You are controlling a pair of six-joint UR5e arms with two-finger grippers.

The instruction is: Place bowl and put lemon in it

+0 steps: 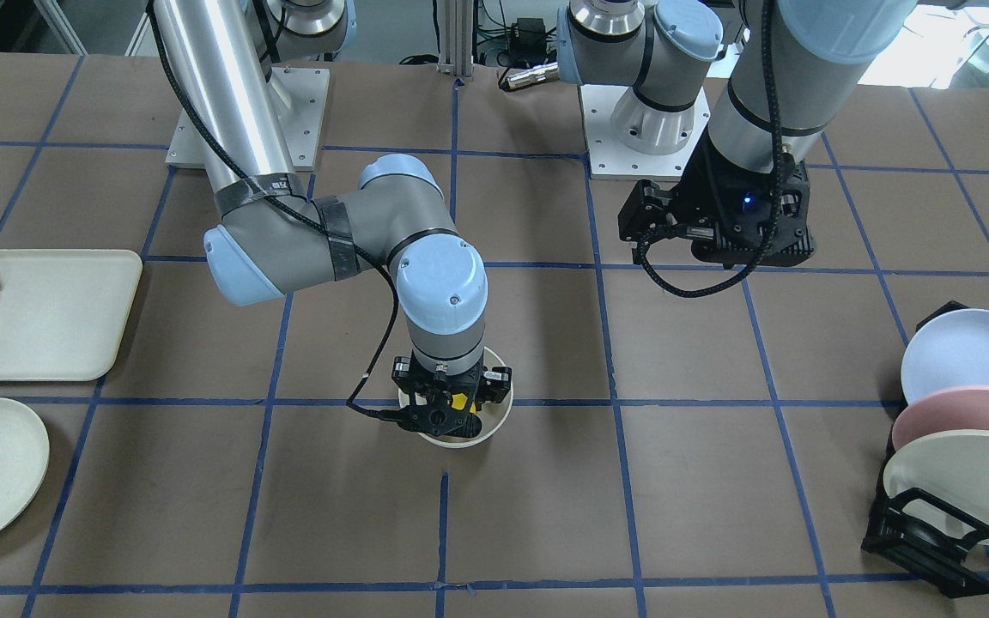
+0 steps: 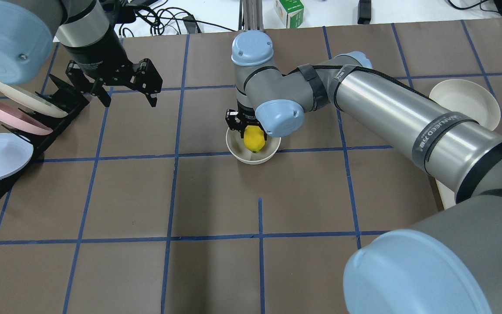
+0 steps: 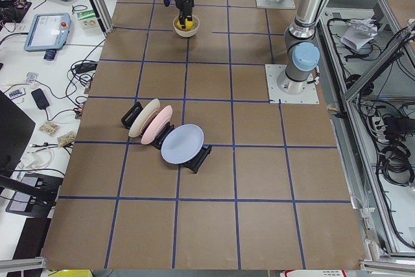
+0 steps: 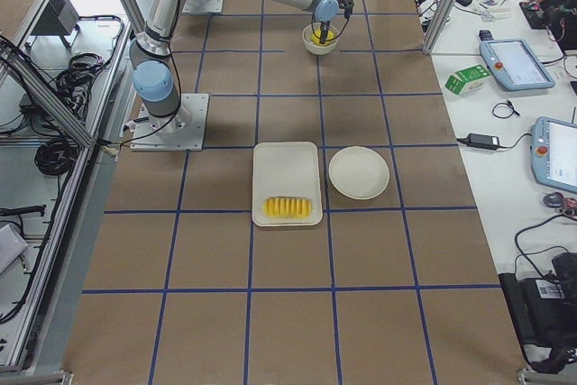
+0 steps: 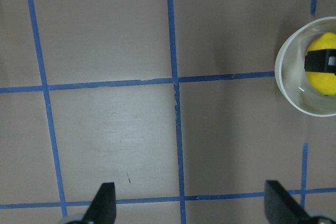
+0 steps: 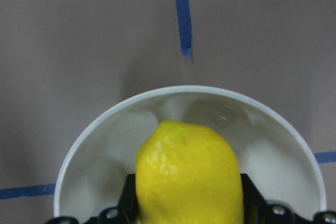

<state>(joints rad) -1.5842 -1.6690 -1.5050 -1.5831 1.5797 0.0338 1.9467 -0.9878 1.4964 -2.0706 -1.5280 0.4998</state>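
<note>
**Lemon in the bowl's mouth, release to come**

The brown desk (image 2: 146, 196) with its blue tape grid fills the scene, and across it the long right arm (image 2: 386, 104) reaches in to the middle. Off to the side, near the plate rack (image 2: 37, 126), the left pincer (image 2: 129, 98) hangs above the desk, spread wide and holding nothing.

Now the bowl (image 2: 239, 153): it stands upright on the desk, right on a tape line, so that part looks done. And the right pincer (image 1: 453, 405) is down inside it, clamped on the lemon (image 2: 253, 138), one finger on each flank. The lemon sits below the rim; whether it touches the bottom cannot be told.

Here is the danger. The bowl is small and the fingers are within its walls, so as they spread they could shove a wall and slide or tip it. If the lemon hangs clear of the bottom, a drop could rock the bowl. A crooked lift could hook the rim.
</note>
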